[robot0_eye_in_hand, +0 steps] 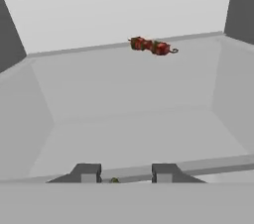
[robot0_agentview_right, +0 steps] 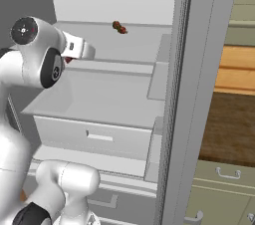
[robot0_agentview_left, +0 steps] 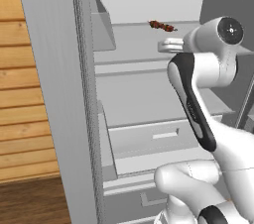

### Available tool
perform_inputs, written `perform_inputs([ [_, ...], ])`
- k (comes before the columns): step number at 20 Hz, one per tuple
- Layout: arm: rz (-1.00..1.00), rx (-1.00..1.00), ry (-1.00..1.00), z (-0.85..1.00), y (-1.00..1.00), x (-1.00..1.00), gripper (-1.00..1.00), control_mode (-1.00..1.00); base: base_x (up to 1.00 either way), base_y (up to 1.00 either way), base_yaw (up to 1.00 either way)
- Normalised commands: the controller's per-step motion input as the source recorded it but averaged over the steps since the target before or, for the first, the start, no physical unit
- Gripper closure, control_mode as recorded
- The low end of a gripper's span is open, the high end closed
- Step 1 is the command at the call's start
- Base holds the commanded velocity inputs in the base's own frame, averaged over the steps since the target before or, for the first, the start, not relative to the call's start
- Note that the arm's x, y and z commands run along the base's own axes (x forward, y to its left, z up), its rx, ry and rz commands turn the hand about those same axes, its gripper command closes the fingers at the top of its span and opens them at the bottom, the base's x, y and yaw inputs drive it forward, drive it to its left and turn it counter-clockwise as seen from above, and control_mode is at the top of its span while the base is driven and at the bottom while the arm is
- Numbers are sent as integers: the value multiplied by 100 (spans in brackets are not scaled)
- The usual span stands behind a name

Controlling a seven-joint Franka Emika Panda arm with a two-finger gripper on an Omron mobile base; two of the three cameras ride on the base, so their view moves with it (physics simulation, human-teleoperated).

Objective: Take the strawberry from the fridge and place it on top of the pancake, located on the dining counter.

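Note:
The fridge (robot0_agentview_left: 54, 94) stands open, and my arm reaches onto one of its grey shelves (robot0_eye_in_hand: 124, 99). My gripper (robot0_eye_in_hand: 126, 173) is shut on the strawberry. A green speck of the strawberry (robot0_eye_in_hand: 114, 180) shows between the two dark fingertips (robot0_eye_in_hand: 87, 172). In the right base view, a bit of red strawberry (robot0_agentview_right: 68, 60) peeks out under my white hand (robot0_agentview_right: 79, 48). In the left base view the hand (robot0_agentview_left: 171, 45) hovers over the same shelf, its fingers in sight. The pancake and the dining counter are out of view.
A dark red-brown lumpy strip of food (robot0_eye_in_hand: 151, 46) lies at the back of the shelf (robot0_agentview_left: 161, 26) (robot0_agentview_right: 119, 27). The open fridge doors (robot0_agentview_right: 199, 94) flank the arm. A drawer (robot0_agentview_left: 158, 136) sits below. Door bins (robot0_agentview_left: 101, 25) line the left door.

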Motion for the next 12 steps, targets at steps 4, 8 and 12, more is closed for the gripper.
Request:
perform_inputs([
  [4, 0, 6, 1, 7, 0, -100, 100, -100, 0, 0, 0],
  [8, 0, -1, 3, -9, -4, -100, 100, -100, 0, 0, 0],
  [12, 0, -16, 23, -53, 0, -97, 100, -100, 0, 0, 0],
])
